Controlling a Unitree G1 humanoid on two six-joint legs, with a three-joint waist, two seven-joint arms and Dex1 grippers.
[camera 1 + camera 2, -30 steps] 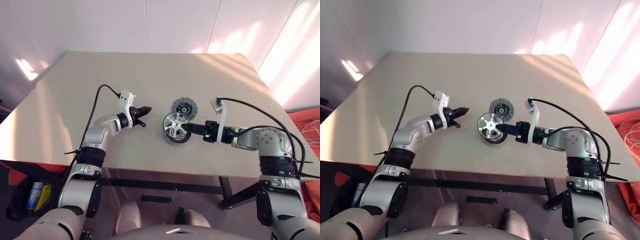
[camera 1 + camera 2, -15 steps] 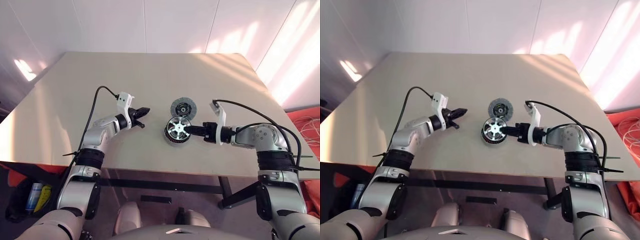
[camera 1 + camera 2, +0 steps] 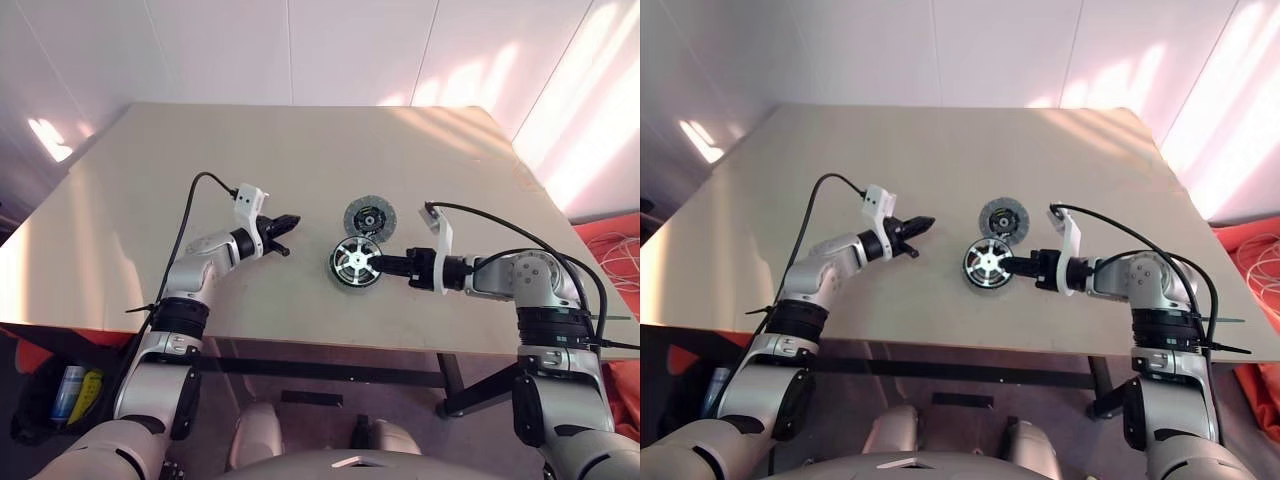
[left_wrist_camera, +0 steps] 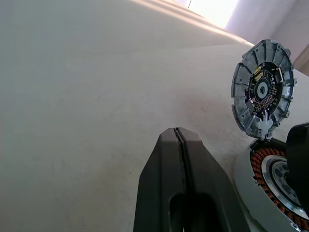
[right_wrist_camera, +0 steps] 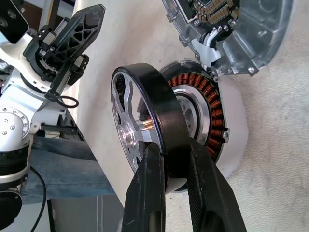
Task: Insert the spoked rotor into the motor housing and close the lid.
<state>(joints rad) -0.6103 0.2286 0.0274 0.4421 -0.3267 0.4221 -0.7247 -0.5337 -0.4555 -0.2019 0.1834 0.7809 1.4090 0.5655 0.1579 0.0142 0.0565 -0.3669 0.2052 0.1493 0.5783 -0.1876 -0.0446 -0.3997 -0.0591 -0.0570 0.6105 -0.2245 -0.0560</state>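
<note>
My right gripper (image 3: 381, 265) is shut on the black rim of the spoked rotor (image 3: 356, 261), whose silver spokes face up. The rotor hangs just over the motor housing (image 5: 231, 145), slightly tilted, with the copper windings (image 5: 208, 104) showing in the gap behind it. The lid (image 3: 368, 216), a round silver-grey disc with a circuit board inside, is swung open on the far side of the housing and joined to its rim. My left gripper (image 3: 289, 222) is shut and empty, hovering over the table to the left of the housing and pointing past it.
The beige table (image 3: 150, 200) has bare room all round the housing. Its front edge (image 3: 300, 345) runs just below both forearms. Black cables loop above both wrists. A dark bin with a bottle (image 3: 68, 390) sits on the floor at the lower left.
The right gripper turned and brought the rotor down a little, still tilted, over the housing. The left arm has stayed still.
</note>
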